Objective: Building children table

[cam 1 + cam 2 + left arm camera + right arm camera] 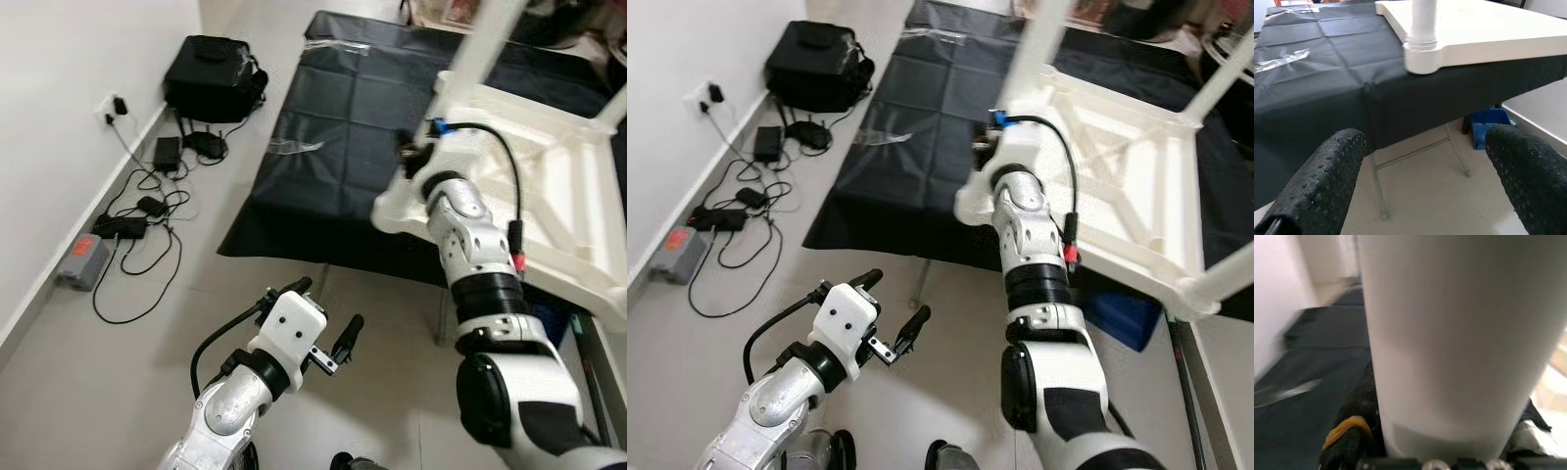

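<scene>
Your right hand (1449,450) clamped round white table leg (487,44) at upturned kids table (549,186) corner on black bench (323,147); left hand (328,318) spread, below bench edge.

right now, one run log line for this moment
right gripper: shut on table leg | left gripper: open, idle | white tabletop: upside down on black cloth

The white table leg (1449,333) runs out past the top edge, its far end unseen; behind it the dark-draped worktop (1312,362) is blurred. The right pincer's (423,147) fingertips hide behind the wrist.
</scene>
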Available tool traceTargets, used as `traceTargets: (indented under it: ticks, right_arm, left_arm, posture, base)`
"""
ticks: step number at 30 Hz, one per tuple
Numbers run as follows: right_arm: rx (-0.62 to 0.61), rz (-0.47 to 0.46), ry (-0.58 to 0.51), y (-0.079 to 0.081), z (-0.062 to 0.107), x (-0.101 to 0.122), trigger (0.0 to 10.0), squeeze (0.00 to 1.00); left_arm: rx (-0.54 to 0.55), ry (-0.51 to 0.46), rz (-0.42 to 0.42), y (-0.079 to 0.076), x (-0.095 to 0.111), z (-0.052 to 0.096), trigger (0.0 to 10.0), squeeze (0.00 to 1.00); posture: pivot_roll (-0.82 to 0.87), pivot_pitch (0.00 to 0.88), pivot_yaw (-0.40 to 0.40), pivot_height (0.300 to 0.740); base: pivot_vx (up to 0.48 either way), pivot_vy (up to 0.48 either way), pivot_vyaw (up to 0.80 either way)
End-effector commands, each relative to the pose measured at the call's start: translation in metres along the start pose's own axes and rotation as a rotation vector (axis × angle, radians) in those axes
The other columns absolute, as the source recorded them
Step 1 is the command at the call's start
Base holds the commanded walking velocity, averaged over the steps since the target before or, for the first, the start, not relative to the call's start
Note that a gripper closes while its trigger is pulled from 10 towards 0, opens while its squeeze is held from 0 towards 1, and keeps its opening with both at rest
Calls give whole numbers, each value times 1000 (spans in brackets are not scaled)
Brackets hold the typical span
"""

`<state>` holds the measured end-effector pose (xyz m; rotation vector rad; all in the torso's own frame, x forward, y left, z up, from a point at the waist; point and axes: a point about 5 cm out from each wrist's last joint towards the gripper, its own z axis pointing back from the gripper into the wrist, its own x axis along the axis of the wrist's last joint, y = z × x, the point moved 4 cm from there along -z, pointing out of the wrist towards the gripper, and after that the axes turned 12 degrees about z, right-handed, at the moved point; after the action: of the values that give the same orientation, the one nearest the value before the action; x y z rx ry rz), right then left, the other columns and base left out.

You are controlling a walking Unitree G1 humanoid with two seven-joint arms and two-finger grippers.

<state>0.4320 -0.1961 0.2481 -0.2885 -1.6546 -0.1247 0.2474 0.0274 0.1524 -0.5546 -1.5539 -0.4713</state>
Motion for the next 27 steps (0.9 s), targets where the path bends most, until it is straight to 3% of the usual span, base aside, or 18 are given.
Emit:
traceTargets:
  ticks: [1,4,5,8,9,10,11,12,13,14,15,16,23,24,25,26,27]
  right_arm:
    - [-184,8,83,-21,9,-13,0,0]
    - [-215,-35,127,-8,16,-17,0,0]
    - [-173,-58,135,4,14,-15,4667,0]
    - [-151,-72,139,10,13,-13,4667,0]
    - [-27,-104,103,30,11,-4,10000,0]
    - [-27,-104,103,30,11,-4,10000,0]
    - [143,-90,18,50,10,11,10000,90]
    - [270,-42,-52,63,12,19,10000,1000]
    - [270,-42,-52,63,12,19,10000,1000]
    - [367,-11,-71,72,15,18,10000,1000]
    - [367,-11,-71,72,15,18,10000,1000]
    - [449,-13,-77,78,19,15,10000,1000]
    - [628,-20,-87,77,26,7,10000,1000]
    - [709,-22,-115,76,31,9,10000,1000]
    - [709,-22,-115,76,31,9,10000,1000]
    - [811,-31,-145,76,38,13,10000,1000]
    - [811,-31,-145,76,38,13,10000,1000]
  left_arm:
    - [-13,19,4,-3,-4,-1,10000,0]
    - [-14,22,0,-3,-5,0,10000,0]
    - [-14,23,0,-4,-6,0,10000,0]
    - [-15,23,0,-4,-6,0,10000,0]
    - [-16,24,1,-4,-7,0,10000,0]
    - [-16,24,1,-4,-7,0,10000,0]
    - [-17,24,2,-5,-7,0,10000,0]
    - [-23,19,3,-6,-7,0,10000,0]
    - [-23,19,3,-6,-7,0,10000,0]
    - [-24,18,4,-6,-7,0,10000,0]
    - [-24,18,4,-6,-7,0,10000,0]
    - [-24,17,5,-7,-7,1,10000,0]
    - [-19,20,7,-6,-7,1,10000,0]
    - [-18,21,7,-6,-7,0,10000,0]
    - [-18,21,7,-6,-7,0,10000,0]
    - [-18,22,7,-6,-7,0,10000,0]
    - [-18,22,7,-6,-7,0,10000,0]
  posture:
    - [117,168,-98,740]
    - [113,165,-93,740]
    - [117,153,-100,740]
    - [117,153,-100,740]
    - [113,145,-99,740]
    - [113,145,-99,740]
    - [113,145,-99,740]
    - [108,135,-103,740]
    - [108,135,-103,740]
    - [108,135,-103,740]
    - [108,135,-103,740]
    - [112,132,-108,740]
    - [113,135,-109,740]
    - [114,140,-113,740]
    - [114,140,-113,740]
    - [120,147,-108,740]
    - [120,147,-108,740]
  base:
    - [0,0,0]
    - [0,0,0]
    - [0,0,0]
    - [0,0,0]
    - [0,0,0]
    - [0,0,0]
    - [0,0,0]
    - [0,0,0]
    - [0,0,0]
    - [0,0,0]
    - [0,0,0]
    - [0,0,0]
    - [0,0,0]
    - [0,0,0]
    - [0,0,0]
    - [0,0,0]
    - [0,0,0]
